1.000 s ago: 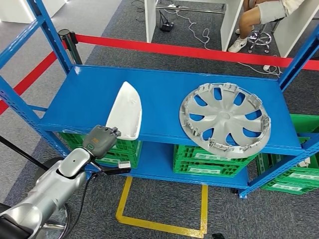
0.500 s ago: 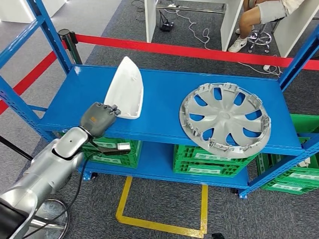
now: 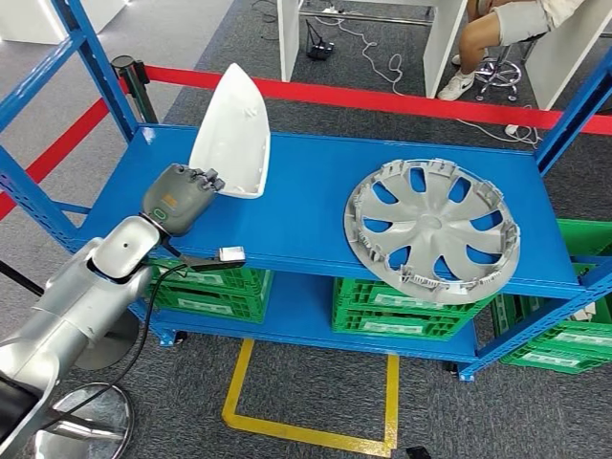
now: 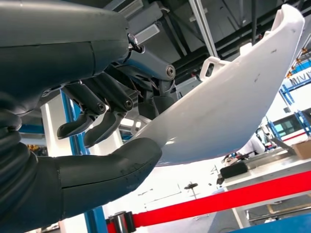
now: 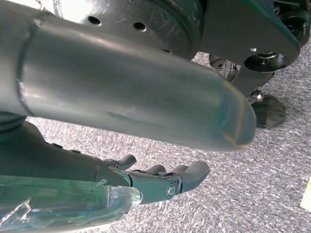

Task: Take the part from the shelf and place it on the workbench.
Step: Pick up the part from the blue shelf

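The white curved shell part (image 3: 232, 134) is lifted off the blue shelf (image 3: 310, 215) and stands nearly upright above the shelf's left end. My left hand (image 3: 177, 198) grips its lower edge. In the left wrist view the thick thumb (image 4: 110, 167) presses under the white part (image 4: 227, 111) and the darker fingers close on its inner side. My right hand (image 5: 161, 182) hangs over grey carpet, fingers loosely stretched out and holding nothing.
A silver hubcap (image 3: 431, 229) lies on the right half of the shelf. Green crates (image 3: 393, 316) fill the lower level. Blue uprights (image 3: 94, 57) frame the shelf. A red barrier belt (image 3: 375, 98) runs behind it, with a seated person (image 3: 498, 29) beyond. Yellow floor tape (image 3: 310, 430) lies below.
My left hand has raised the white part off the shelf surface and tipped it upright, moving it up and back over the left end. The hubcap has not moved.
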